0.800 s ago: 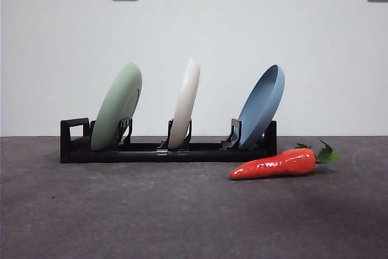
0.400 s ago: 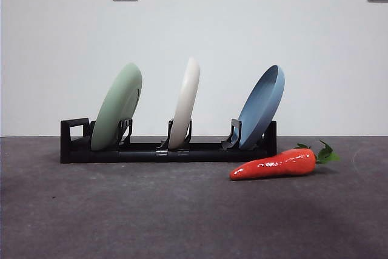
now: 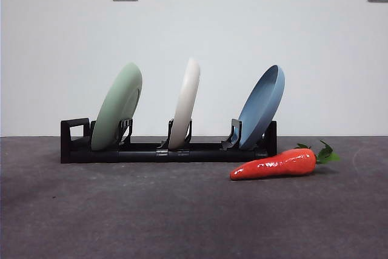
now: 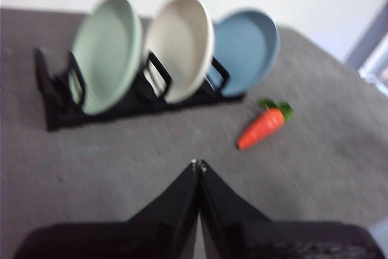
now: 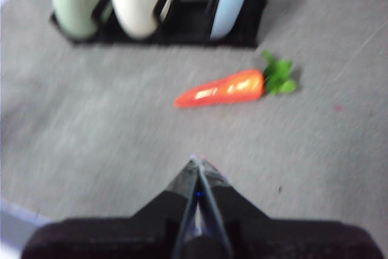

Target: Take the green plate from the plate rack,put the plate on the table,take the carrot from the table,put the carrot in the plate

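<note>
Three plates stand in the plate rack (image 3: 167, 150); the green plate (image 3: 117, 114) sits at its handle end. The carrot (image 3: 276, 165) lies before its opposite end. Left gripper (image 4: 197, 165) and right gripper (image 5: 197, 162): jaws closed, empty.

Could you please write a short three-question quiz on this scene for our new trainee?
1. True or false: the green plate stands in the plate rack at the end with the loop handle.
2. Which plate stands in the rack's middle slot? A) blue plate B) cream-white plate C) green plate
3. Fill in: the carrot lies on the ____, in front of the rack's end that holds the blue plate.

Key: 1. True. 2. B, the cream-white plate. 3. The table; the left gripper and right gripper are both shut and hold nothing.
</note>
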Tool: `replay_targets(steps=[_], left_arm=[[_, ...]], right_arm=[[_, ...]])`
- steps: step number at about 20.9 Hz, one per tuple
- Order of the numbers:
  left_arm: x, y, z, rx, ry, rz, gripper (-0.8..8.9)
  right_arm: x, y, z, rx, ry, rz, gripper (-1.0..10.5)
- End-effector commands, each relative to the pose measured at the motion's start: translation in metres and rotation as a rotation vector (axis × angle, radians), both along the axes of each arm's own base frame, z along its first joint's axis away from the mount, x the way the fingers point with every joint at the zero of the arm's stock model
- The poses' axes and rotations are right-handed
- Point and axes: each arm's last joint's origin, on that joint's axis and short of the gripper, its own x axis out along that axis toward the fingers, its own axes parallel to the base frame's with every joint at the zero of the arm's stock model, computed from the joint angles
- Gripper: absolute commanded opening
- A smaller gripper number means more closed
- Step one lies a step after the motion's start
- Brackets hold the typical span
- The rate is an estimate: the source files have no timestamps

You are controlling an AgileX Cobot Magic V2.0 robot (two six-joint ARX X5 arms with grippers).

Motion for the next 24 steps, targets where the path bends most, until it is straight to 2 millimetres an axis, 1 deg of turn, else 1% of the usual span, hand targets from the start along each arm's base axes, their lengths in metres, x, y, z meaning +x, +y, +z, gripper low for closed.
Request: replay_targets(steps=[1,3,6,7,8,9,10,11,15,18,21,23,24], left_arm=[[-0.001,-0.001,0.005,0.078,0.016,-0.078,-0.08],[-0.001,-0.001,0.009,0.1,0.055,-0.103,-0.08],[-0.001,-0.001,0.009,0.103,0.07,-0.11,0.04],[-0.001,-0.001,0.009,0.1,0.072,-0.108,0.56],[-0.001,-0.001,0.009,0.097,0.075,-0.104,2.15],[-0.001,-0.001,0.009,0.097,0.075,-0.104,4.31],[-0.001,-0.001,0.009,0.097,0.075,-0.104,5.83],[-0.001,-0.001,0.009,0.097,0.073,-0.104,5.99],[0.005,-0.001,0.013,0.097,0.037,-0.103,5.98],[0.021,-0.002,0.02,0.096,0.031,-0.107,5.98],[0.048,-0.004,0.03,0.095,0.024,-0.121,5.98],[0.074,-0.009,0.037,0.095,0.008,-0.145,5.98],[0.09,-0.013,0.04,0.096,0.002,-0.16,5.98]], right_arm=[[0.001,0.002,0.007,-0.044,0.043,0.11,-0.1],[0.002,0.002,0.008,-0.042,0.098,0.153,-0.1],[0.004,0.003,0.006,-0.044,0.122,0.15,0.1],[0.004,0.003,0.006,-0.045,0.122,0.15,0.8],[0.004,0.003,0.006,-0.045,0.123,0.149,2.4],[0.004,0.003,0.006,-0.042,0.126,0.142,4.3],[0.004,0.003,0.006,-0.041,0.126,0.142,6.0],[0.004,0.003,0.006,-0.041,0.126,0.143,6.6],[0.004,0.003,0.006,-0.041,0.126,0.143,6.6],[0.005,0.003,0.006,-0.04,0.127,0.144,6.6],[0.005,0.003,0.006,-0.04,0.129,0.144,6.6],[0.005,0.003,0.006,-0.04,0.129,0.143,6.6],[0.005,0.003,0.006,-0.04,0.129,0.143,6.6]])
